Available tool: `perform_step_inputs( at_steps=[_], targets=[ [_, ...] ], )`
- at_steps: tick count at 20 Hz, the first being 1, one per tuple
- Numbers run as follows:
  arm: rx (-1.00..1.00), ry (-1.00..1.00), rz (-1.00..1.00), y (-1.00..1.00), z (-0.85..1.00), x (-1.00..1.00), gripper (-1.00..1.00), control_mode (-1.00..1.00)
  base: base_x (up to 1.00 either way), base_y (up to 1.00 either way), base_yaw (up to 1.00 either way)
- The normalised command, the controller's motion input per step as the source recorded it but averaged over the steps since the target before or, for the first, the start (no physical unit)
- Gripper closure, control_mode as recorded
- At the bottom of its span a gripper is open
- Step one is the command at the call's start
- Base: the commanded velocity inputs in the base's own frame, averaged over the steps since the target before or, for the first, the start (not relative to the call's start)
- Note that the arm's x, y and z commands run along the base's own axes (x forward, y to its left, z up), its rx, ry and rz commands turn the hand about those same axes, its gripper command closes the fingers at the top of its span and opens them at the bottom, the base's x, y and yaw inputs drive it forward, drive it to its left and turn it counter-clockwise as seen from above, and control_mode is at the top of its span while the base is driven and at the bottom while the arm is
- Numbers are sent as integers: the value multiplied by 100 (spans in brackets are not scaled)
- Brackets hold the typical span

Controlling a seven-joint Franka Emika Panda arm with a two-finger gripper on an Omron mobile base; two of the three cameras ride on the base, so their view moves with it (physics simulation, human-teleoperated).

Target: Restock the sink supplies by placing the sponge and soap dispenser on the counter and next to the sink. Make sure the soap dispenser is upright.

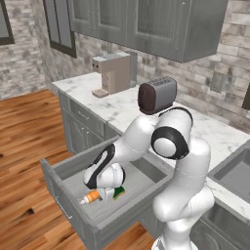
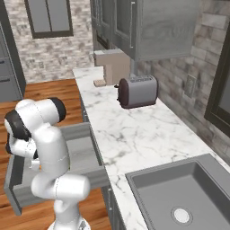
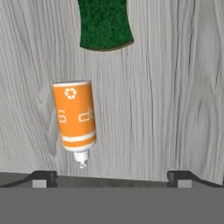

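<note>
The small orange soap bottle with a white pump top [image 3: 75,118] lies on its side on the pale drawer bottom [image 3: 166,96], left of centre in the hand view, with the flat green sponge [image 3: 106,24] just beyond it at the top edge. The tool [image 3: 111,176] hovers with its jaws spread wide, holding nothing. For a good pick, shift it toward the left of the frame until the bottle sits between the tips, then close across the body. The white marble tabletop [image 2: 134,130] and grey metal sink [image 2: 188,193] wait at lower right of the right base view.

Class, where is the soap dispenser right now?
The soap dispenser lies on its side in the open drawer, beside the sponge, under the open hand.
</note>
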Motion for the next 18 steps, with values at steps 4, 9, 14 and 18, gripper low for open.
perform_step_inputs(
  at_steps=[4, 9, 14, 18],
  targets=[
    [0, 6, 0, 0, -17, 34, -100, -100, 0, 0, 0],
    [-1, 7, 4, 0, -28, 31, -100, -100, 0, 0, 0],
    [-2, 6, 7, 0, -30, 18, -100, -100, 0, 0, 0],
    [-5, 1, 4, 8, -27, 3, -100, -100, 0, 0, 0]
  ],
)
